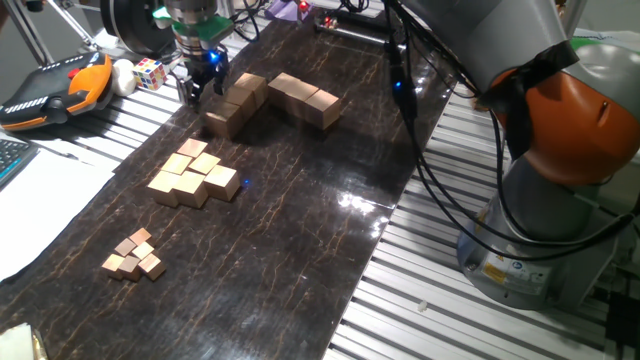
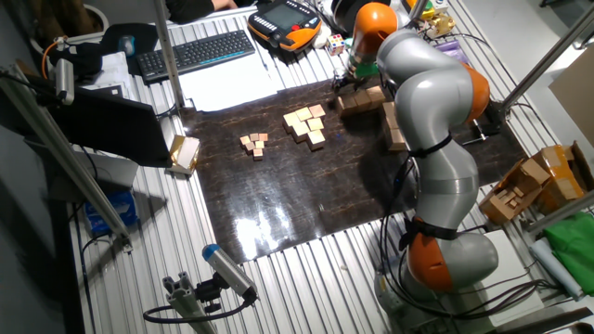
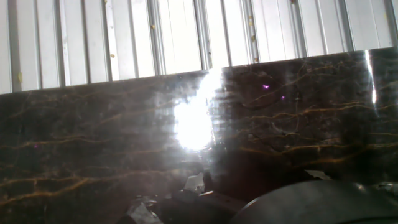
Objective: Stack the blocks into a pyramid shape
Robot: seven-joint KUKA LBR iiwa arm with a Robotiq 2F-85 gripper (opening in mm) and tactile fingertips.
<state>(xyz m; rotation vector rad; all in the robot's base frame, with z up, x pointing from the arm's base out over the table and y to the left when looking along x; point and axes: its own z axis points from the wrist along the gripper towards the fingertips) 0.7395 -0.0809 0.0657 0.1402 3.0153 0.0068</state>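
The large tan blocks lie on the dark marbled mat (image 1: 300, 230) at its far end, in two groups. One cluster (image 1: 236, 103) is on the left. A short row (image 1: 305, 98) is to its right. No block stands on another that I can tell. They also show in the other fixed view (image 2: 364, 98). My gripper (image 1: 203, 84) hangs just left of the left cluster, low over the mat, fingers apart with nothing between them. The hand view shows only mat (image 3: 124, 143) and the ribbed table (image 3: 174, 37), no block.
Medium tan cubes (image 1: 195, 176) sit mid-mat and tiny tan cubes (image 1: 135, 255) nearer the front. A Rubik's cube (image 1: 150, 72) and an orange-black pendant (image 1: 55, 88) lie left of the gripper. The robot base (image 1: 560, 200) and cables stand on the right.
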